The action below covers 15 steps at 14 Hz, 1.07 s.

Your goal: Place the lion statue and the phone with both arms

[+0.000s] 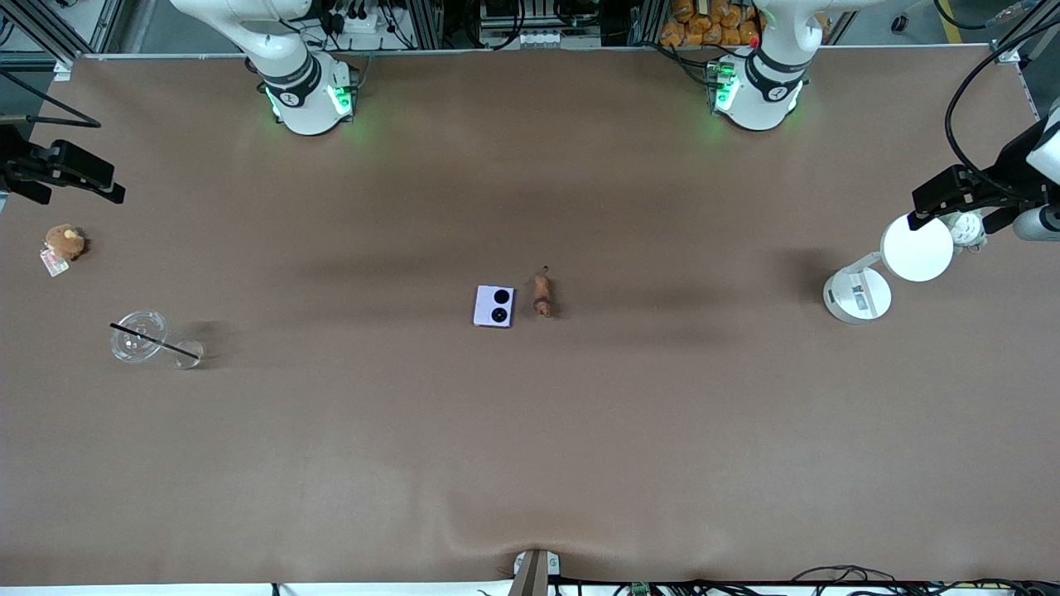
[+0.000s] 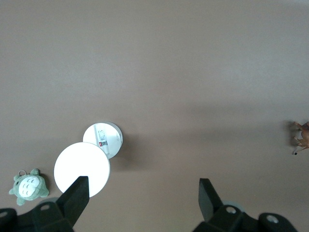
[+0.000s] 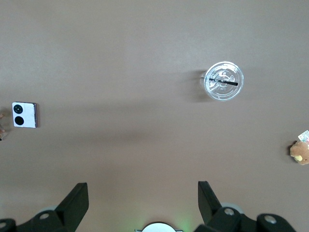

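Note:
The pale lavender phone [image 1: 494, 305] lies flat at the table's middle, its two black camera circles facing up. It also shows in the right wrist view [image 3: 24, 115]. The small orange-brown lion statue [image 1: 543, 295] lies right beside it, toward the left arm's end, and shows at the edge of the left wrist view [image 2: 301, 136]. My left gripper [image 1: 952, 197] is up over the left arm's end of the table, open and empty [image 2: 143, 193]. My right gripper [image 1: 70, 171] is up over the right arm's end, open and empty [image 3: 143, 195].
A white round stand with a white disc [image 1: 917, 248] is under my left gripper, with a grey-green plush toy [image 2: 29, 186] beside it. A brown plush with a tag [image 1: 65, 242] and a clear lidded cup with a black straw [image 1: 141, 335] lie at the right arm's end.

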Available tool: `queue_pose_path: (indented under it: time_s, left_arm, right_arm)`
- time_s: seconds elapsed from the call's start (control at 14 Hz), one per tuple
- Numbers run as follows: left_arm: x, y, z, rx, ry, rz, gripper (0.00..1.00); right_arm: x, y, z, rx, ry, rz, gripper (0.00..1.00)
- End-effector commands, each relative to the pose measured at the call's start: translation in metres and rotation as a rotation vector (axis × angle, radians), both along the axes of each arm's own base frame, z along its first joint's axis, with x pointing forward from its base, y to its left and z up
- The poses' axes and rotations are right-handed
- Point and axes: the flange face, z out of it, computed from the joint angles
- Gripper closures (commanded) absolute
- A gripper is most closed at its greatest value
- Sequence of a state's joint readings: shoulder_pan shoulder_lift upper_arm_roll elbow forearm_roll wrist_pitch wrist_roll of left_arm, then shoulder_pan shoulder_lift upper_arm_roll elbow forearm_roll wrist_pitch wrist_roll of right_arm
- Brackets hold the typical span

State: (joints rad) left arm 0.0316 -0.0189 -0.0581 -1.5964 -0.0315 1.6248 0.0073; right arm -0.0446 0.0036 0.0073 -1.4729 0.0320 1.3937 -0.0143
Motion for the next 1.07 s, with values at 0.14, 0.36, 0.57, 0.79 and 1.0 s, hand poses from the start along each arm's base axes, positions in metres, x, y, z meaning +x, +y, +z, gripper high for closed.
queue_pose_path:
  time_s: [0.14,0.36,0.57,0.79,1.0]
  left_arm:
    - [-0.003,0.005,0.012,-0.001,-0.002,-0.01,0.0]
    - [0.002,0.003,0.003,0.0,0.014,-0.018,0.0]
    - [0.02,0.002,-0.035,-0.003,0.083,-0.019,0.0]
    - [0.032,-0.008,-0.063,-0.014,0.129,-0.036,0.0]
    - [0.044,-0.045,-0.098,-0.007,0.187,-0.086,0.0]
  right_arm:
    - [-0.002,-0.003,0.002,0.015,-0.004,0.007,0.0]
    - [-0.001,-0.003,0.0,0.015,-0.001,0.007,0.0]
    - [-0.002,-0.003,0.001,0.015,-0.001,0.007,0.0]
    - [-0.001,-0.003,-0.002,0.015,0.003,0.007,0.0]
    - [-0.001,-0.003,-0.002,0.015,0.005,0.007,0.0]
